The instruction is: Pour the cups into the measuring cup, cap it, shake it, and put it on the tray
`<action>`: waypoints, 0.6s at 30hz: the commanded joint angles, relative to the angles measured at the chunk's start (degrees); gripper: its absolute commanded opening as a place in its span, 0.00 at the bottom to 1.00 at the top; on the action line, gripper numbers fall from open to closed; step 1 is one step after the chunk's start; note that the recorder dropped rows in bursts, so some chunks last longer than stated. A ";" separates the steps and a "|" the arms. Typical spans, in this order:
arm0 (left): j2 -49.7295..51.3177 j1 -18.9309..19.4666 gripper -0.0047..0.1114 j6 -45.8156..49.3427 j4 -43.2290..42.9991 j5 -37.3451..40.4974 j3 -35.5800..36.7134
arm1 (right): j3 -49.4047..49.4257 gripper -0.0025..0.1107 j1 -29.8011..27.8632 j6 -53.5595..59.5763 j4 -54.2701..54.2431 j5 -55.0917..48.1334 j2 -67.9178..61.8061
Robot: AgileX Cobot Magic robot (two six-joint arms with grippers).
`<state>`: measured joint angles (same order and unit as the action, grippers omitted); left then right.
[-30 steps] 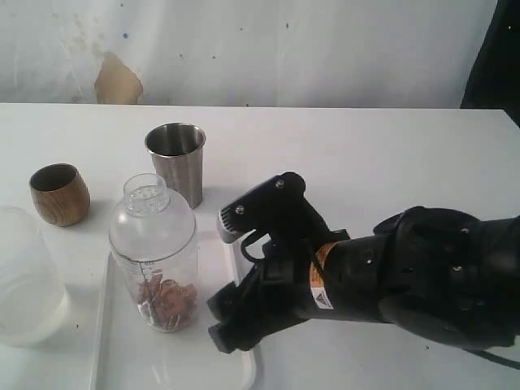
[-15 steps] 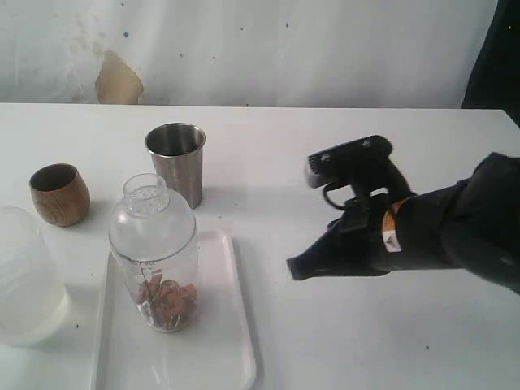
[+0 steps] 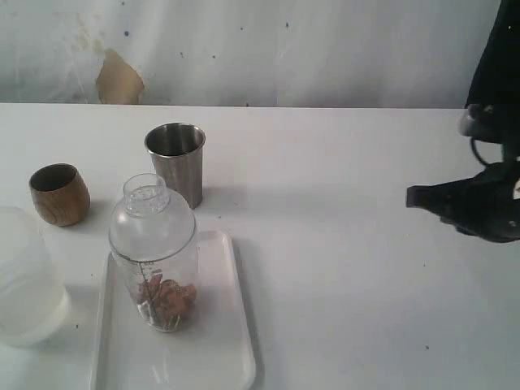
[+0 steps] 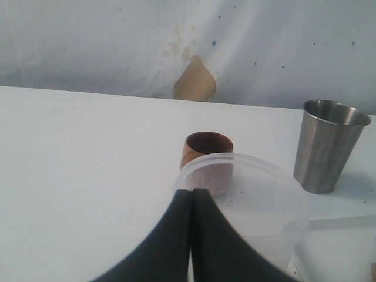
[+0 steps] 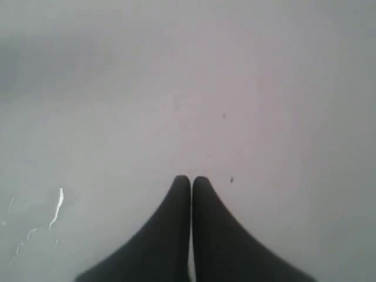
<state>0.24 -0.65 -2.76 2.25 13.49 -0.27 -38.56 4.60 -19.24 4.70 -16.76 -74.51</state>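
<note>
Over table [image 3: 341,244], right hand [image 5: 191,178] closed, empty.

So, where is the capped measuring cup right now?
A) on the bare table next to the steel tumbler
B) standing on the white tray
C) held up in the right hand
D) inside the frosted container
B: the measuring cup, cap on, stands upright on the tray, while the right hand is well off to the side, holding nothing.
</note>
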 commanded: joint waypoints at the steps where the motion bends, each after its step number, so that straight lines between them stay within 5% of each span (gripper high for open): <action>1: -0.24 -0.25 0.04 0.04 -0.43 -0.08 0.27 | 3.32 0.02 -4.89 1.10 -0.60 3.45 7.68; 7: -0.24 -0.25 0.04 0.04 -0.43 -0.08 0.27 | 15.23 0.02 -5.73 0.98 -0.87 19.25 30.16; 18: -0.24 -0.25 0.04 0.04 -0.43 -0.08 0.27 | 26.66 0.02 -5.73 1.49 -0.87 16.38 64.06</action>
<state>0.24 -0.65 -2.76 2.25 13.49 -0.27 -12.23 -0.99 -18.47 3.68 0.36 -13.01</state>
